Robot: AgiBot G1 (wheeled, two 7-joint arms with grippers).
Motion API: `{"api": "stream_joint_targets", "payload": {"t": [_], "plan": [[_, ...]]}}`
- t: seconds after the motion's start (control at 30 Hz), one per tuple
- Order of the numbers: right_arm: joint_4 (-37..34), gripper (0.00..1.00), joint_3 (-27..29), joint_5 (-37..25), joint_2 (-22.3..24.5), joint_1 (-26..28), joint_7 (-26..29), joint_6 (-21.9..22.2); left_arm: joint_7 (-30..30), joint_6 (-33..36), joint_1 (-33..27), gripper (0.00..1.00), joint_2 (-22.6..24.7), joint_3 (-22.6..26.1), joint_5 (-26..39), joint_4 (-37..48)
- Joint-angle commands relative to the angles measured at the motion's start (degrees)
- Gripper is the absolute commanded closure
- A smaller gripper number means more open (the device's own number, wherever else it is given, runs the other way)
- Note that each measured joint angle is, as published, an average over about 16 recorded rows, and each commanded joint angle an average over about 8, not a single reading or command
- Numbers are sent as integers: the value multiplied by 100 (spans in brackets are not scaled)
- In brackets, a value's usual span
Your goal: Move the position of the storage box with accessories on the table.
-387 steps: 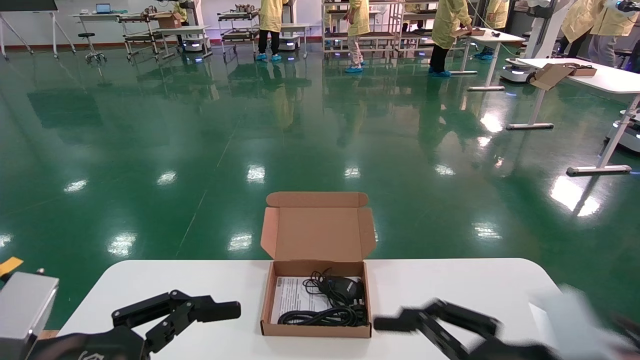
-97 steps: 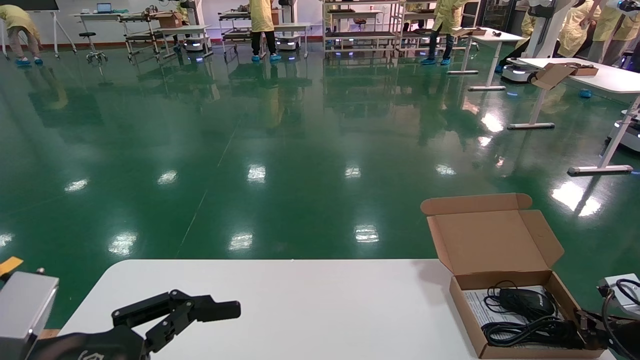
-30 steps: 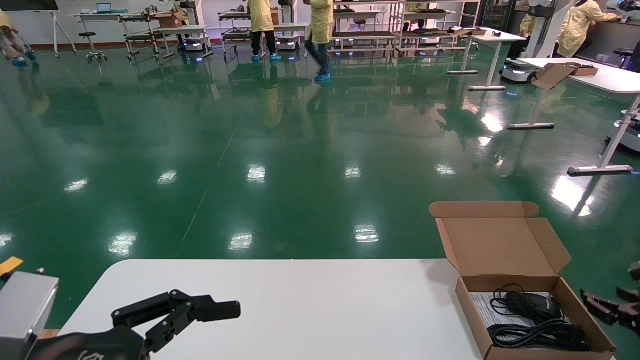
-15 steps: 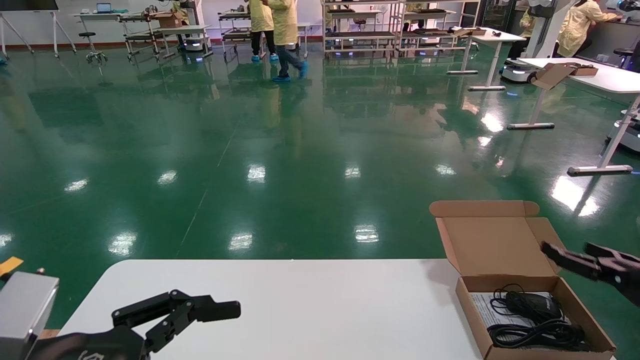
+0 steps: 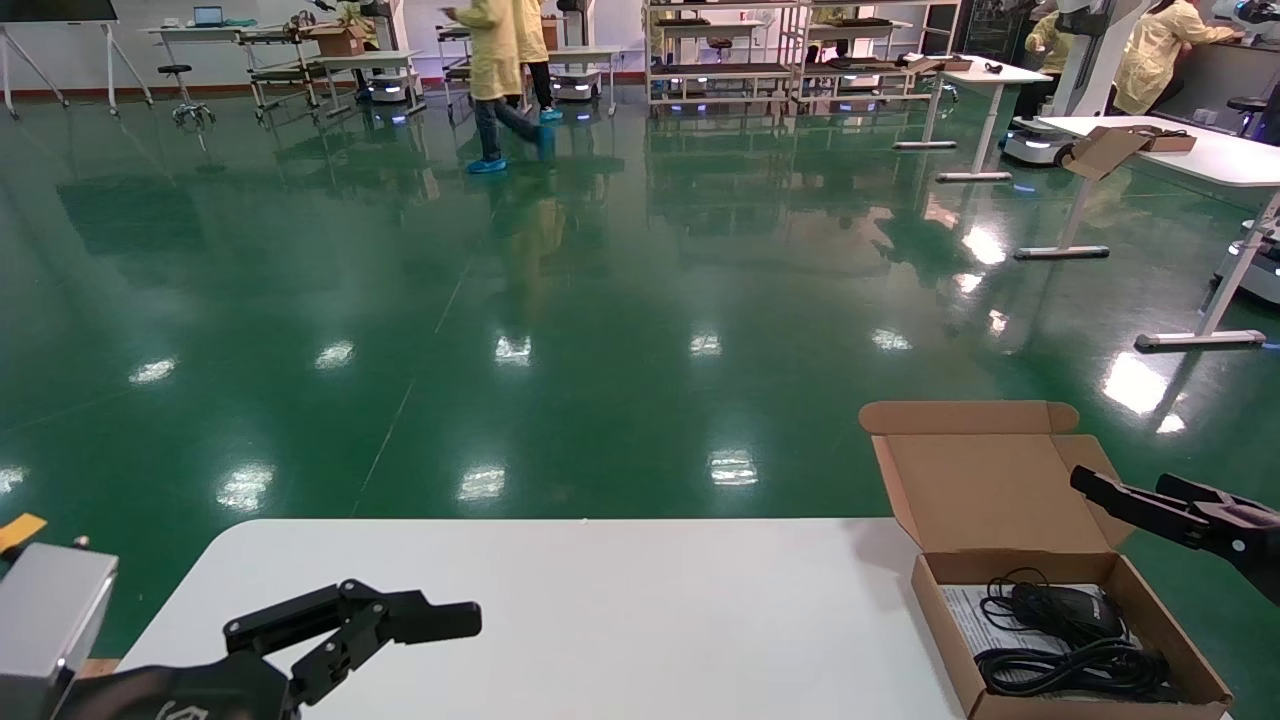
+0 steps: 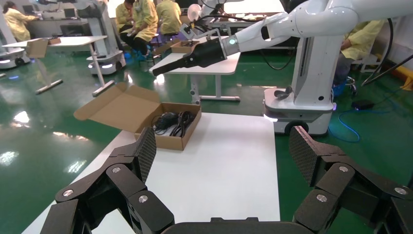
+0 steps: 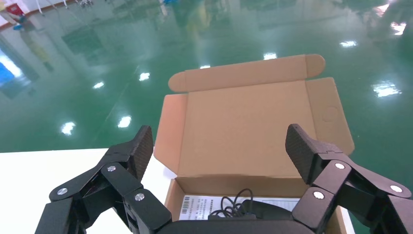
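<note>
The storage box (image 5: 1040, 640) rests on the table (image 5: 600, 600) at its far right corner, lid standing open. Inside lie the accessories: a black mouse (image 5: 1062, 604), bundled cables (image 5: 1075, 668) and a white leaflet (image 5: 962, 612). My right gripper (image 5: 1120, 482) hovers open above the box's right side, by the lid flap, touching nothing. In the right wrist view its fingers frame the lid (image 7: 253, 126), with the gripper (image 7: 220, 144) above the mouse (image 7: 265, 209). My left gripper (image 5: 400, 620) is parked open at the near left; it (image 6: 224, 146) faces the box (image 6: 168, 126).
A grey metal block (image 5: 50, 620) sits at the near left beside the table. The box lies close to the table's right edge and far corner. Other white desks (image 5: 1200, 150) and walking people stand far off on the green floor.
The box has gone from the table's middle to its far right corner. The right gripper let go of it, rose, and now hovers open by the lid. The left arm has not moved.
</note>
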Motion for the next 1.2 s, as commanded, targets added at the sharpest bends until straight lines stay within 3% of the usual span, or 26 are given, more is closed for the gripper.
{"api": "stream_joint_targets", "payload": {"t": [0.03,1.2], "plan": [[6,0,-6,-16,-11,-8,-25,62,0,0,0,0,0,0,0,0],[4063,0,719,476,631,-1493,375,-1643,0,0,0,0,0,0,0,0]]}}
